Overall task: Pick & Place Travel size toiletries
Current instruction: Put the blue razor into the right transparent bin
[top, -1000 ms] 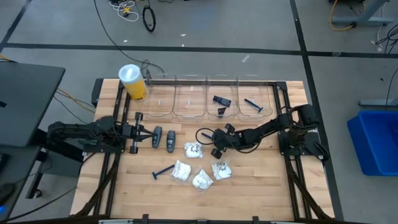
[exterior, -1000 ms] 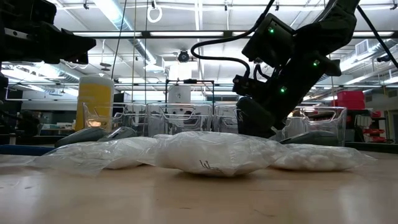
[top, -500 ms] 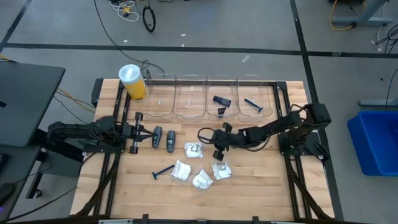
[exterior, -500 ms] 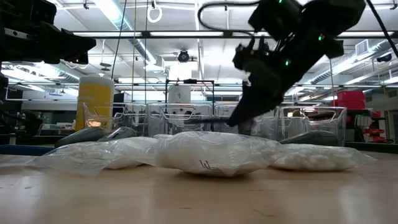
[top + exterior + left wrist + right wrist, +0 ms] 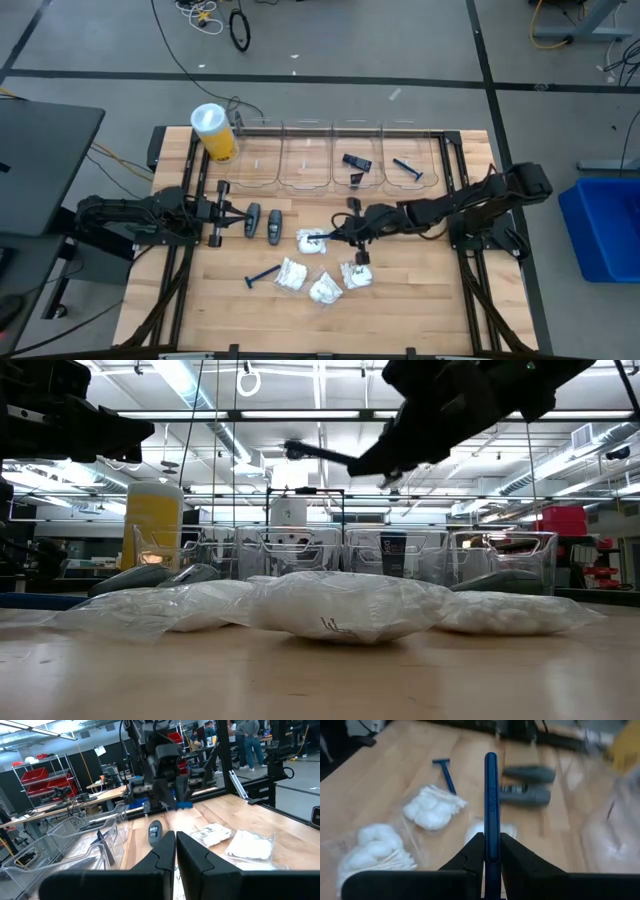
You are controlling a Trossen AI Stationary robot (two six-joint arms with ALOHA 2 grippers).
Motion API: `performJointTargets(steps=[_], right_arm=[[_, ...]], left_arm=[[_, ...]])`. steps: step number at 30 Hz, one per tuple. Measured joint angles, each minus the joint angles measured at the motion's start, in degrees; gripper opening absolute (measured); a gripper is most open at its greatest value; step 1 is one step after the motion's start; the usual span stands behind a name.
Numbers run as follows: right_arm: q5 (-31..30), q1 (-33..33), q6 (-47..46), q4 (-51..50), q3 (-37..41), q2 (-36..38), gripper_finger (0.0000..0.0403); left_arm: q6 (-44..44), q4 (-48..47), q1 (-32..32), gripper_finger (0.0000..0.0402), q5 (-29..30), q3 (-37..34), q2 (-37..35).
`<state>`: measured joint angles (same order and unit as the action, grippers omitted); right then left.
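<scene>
My right gripper [image 5: 352,232] hangs above the table's middle, shut on a thin blue razor [image 5: 322,238] that points toward the table's left. Beneath it, several white packets [image 5: 310,241] lie flat on the wood. A second blue razor [image 5: 263,276] rests left of them. Two dark grey oval pieces [image 5: 253,220] lie just in front of my left gripper [image 5: 232,212], which is shut and waits at the left side. In the low view the right gripper [image 5: 450,400] is high, with the razor [image 5: 320,455] jutting out. My right gripper pinches the blue razor's handle [image 5: 491,827] between its two fingers [image 5: 470,860]. The handle runs along the fingers and sticks out well ahead of them. The razor is lifted clear of the table, roughly level; its gripped end is hidden by the fingers.
Clear bins [image 5: 305,160] line the far edge; one holds dark rectangular pieces [image 5: 355,163], another a blue razor [image 5: 407,168]. A tall yellow cylinder with a white lid [image 5: 214,133] stands at the far left corner. Bare wood lies near the table's near edge.
My right gripper has risen from table height to well above the packets, tipping from pointing down to a slant, and has carried the blue razor up with it. The razor is now lifted clear and points toward the table's left.
</scene>
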<state>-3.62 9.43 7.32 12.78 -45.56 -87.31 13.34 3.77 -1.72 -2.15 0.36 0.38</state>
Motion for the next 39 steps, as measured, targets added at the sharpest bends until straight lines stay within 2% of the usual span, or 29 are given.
performJointTargets(steps=[4, 9, 24, 34, 39], right_arm=[[2.21, -0.02, 7.60, 1.74, -0.02, 0.80, 0.0051], [2.22, -0.04, 11.12, 1.20, -0.02, 2.55, 0.0051], [2.25, -6.21, 10.57, -0.18, -0.02, 14.47, 0.0051], [2.30, -13.46, 10.32, -1.17, -0.02, 19.55, 0.0051], [2.27, -18.80, 6.70, -6.07, -0.02, 20.84, 0.0051]], left_arm=[[0.00, 0.00, 0.00, 0.0024, -0.02, 0.00, -0.01], [0.00, 0.04, 0.00, 0.0024, 0.00, 0.00, -0.02], [0.00, 0.00, 0.02, 0.0024, 0.00, 0.00, 0.00], [-0.01, 0.00, 0.00, 0.0024, 0.00, 0.00, 0.00], [0.00, 0.00, 0.01, 0.0024, 0.00, 0.00, -0.02]])
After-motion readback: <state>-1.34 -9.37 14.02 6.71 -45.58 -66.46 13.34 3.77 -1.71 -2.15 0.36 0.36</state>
